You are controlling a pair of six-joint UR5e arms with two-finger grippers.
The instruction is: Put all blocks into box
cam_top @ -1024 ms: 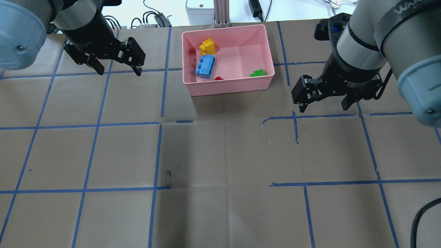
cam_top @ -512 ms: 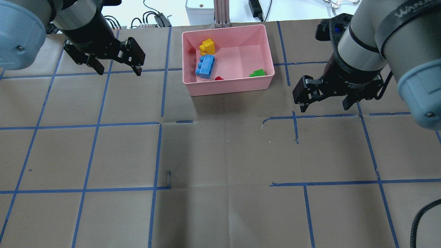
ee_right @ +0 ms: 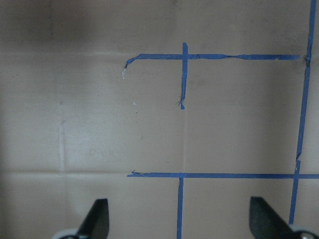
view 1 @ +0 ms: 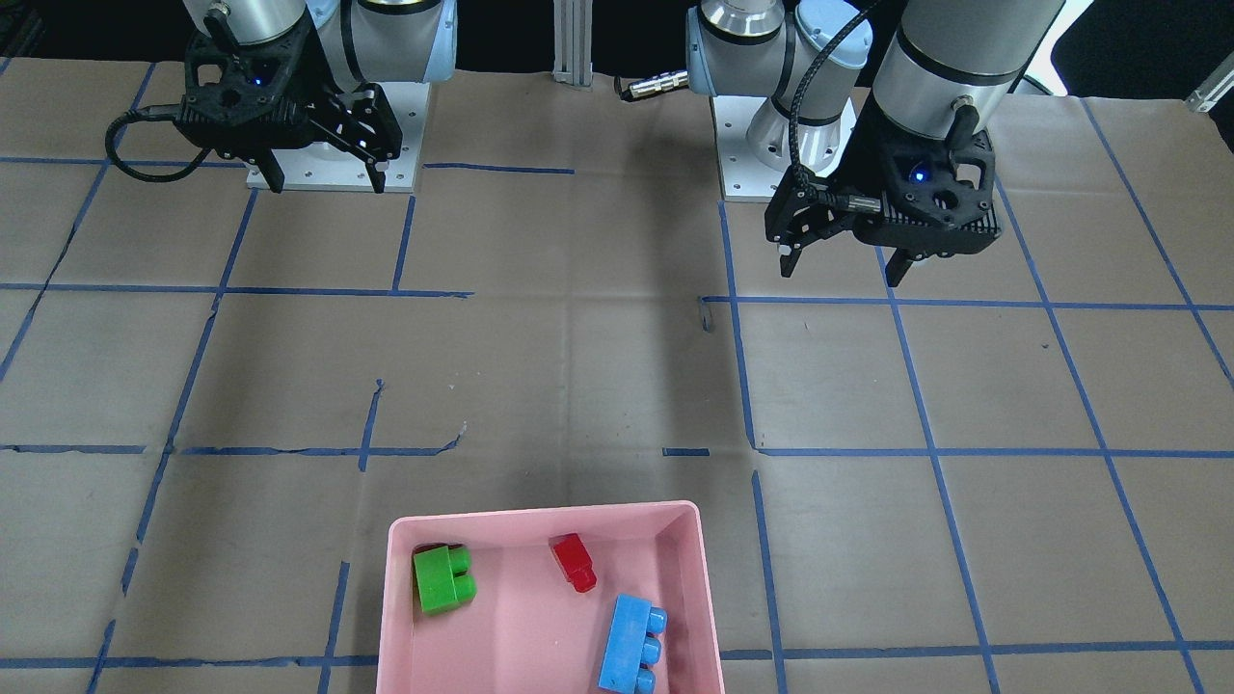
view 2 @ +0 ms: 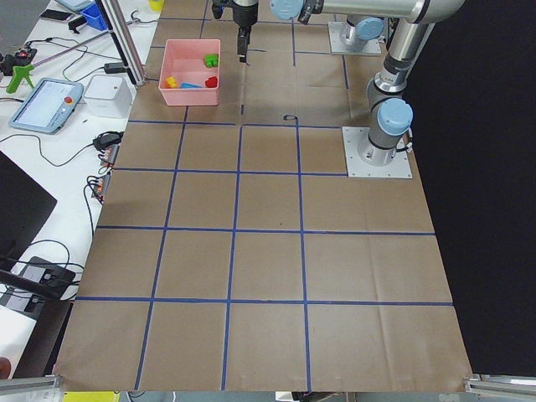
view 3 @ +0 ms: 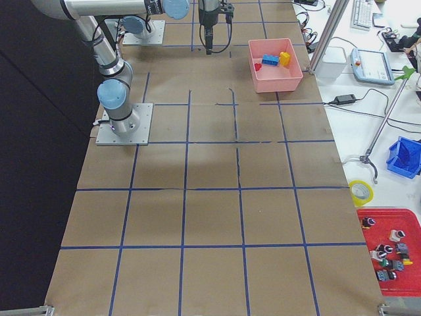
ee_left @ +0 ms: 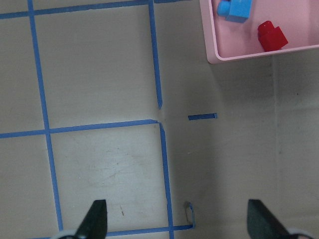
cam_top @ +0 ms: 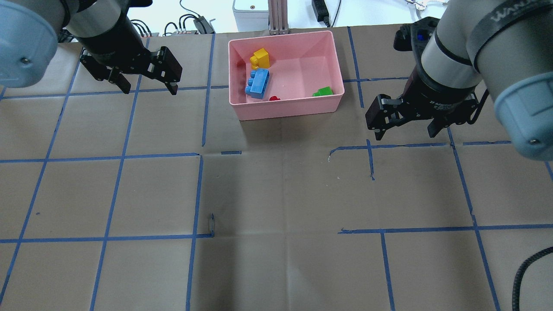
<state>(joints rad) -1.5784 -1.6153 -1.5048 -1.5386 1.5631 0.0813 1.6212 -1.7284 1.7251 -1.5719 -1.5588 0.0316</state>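
The pink box [cam_top: 285,111] stands at the table's far middle. In it lie the yellow block [cam_top: 260,58], the blue block [cam_top: 258,83], the red block [cam_top: 274,98] and the green block [cam_top: 323,91]. The front-facing view shows the box [view 1: 540,511] with the green [view 1: 442,578], red [view 1: 574,561] and blue [view 1: 631,644] blocks; the yellow one is cut off there. My left gripper [cam_top: 150,90] is open and empty, to the left of the box. My right gripper [cam_top: 406,134] is open and empty, to the right of the box. The left wrist view shows the box corner [ee_left: 213,47].
Brown paper with a grid of blue tape [cam_top: 198,194] covers the table. An aluminium post [cam_top: 278,17], a white device [cam_top: 249,13] and cables lie beyond the far edge. The arm bases [view 1: 791,145] stand at the robot's side.
The right arm has shifted slightly, with its gripper almost in the same place. The left arm and the blocks have not moved.
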